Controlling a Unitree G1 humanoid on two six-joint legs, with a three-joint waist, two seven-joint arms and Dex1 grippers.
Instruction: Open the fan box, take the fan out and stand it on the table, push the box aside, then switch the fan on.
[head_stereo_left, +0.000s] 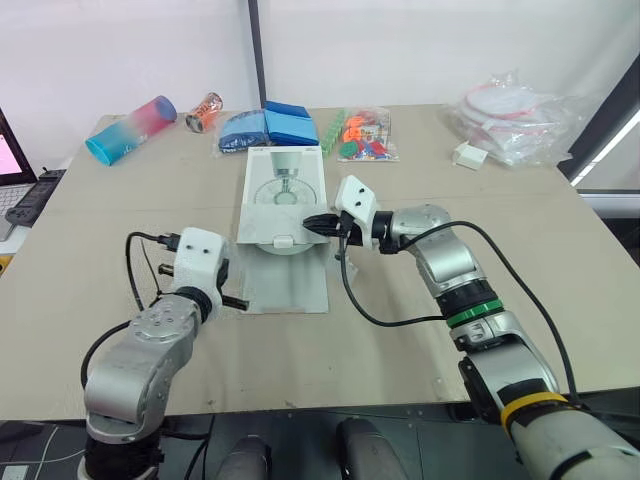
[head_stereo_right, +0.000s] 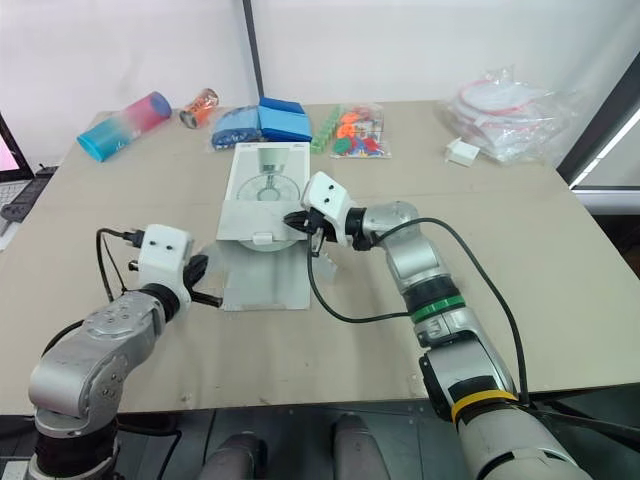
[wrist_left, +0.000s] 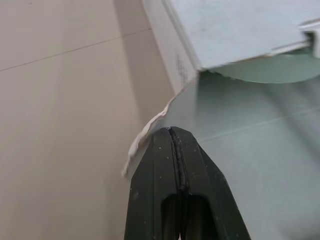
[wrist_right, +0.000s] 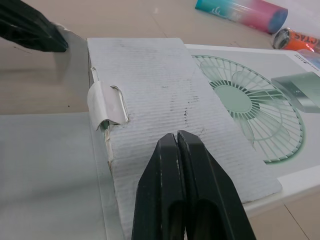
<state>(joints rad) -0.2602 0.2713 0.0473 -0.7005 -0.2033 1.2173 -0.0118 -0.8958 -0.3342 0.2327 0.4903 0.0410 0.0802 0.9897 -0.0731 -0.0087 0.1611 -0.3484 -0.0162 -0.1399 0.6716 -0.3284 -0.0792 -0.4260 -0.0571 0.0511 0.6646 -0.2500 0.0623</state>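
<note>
The white fan box (head_stereo_left: 285, 185), with a fan printed on its top, lies flat in the middle of the table. Its long outer flap (head_stereo_left: 288, 282) is folded out flat on the table toward me. A corrugated inner flap (wrist_right: 165, 95) with a tab (wrist_right: 104, 105) covers the box's near end. My left gripper (head_stereo_left: 238, 301) is shut, its tip at the left edge of the outer flap (wrist_left: 250, 130). My right gripper (head_stereo_left: 310, 222) is shut, its tip resting against the inner flap at the box's right front corner. The fan itself is inside, a pale round part of it showing below the inner flap.
Along the back stand a blue-pink bottle (head_stereo_left: 130, 128), a can (head_stereo_left: 203, 112), blue packets (head_stereo_left: 270, 125) and a bag of colourful pieces (head_stereo_left: 365, 135). A plastic bag (head_stereo_left: 515, 112) and small white box (head_stereo_left: 469, 155) lie back right. A keyboard (head_stereo_left: 30, 195) sits at the left edge.
</note>
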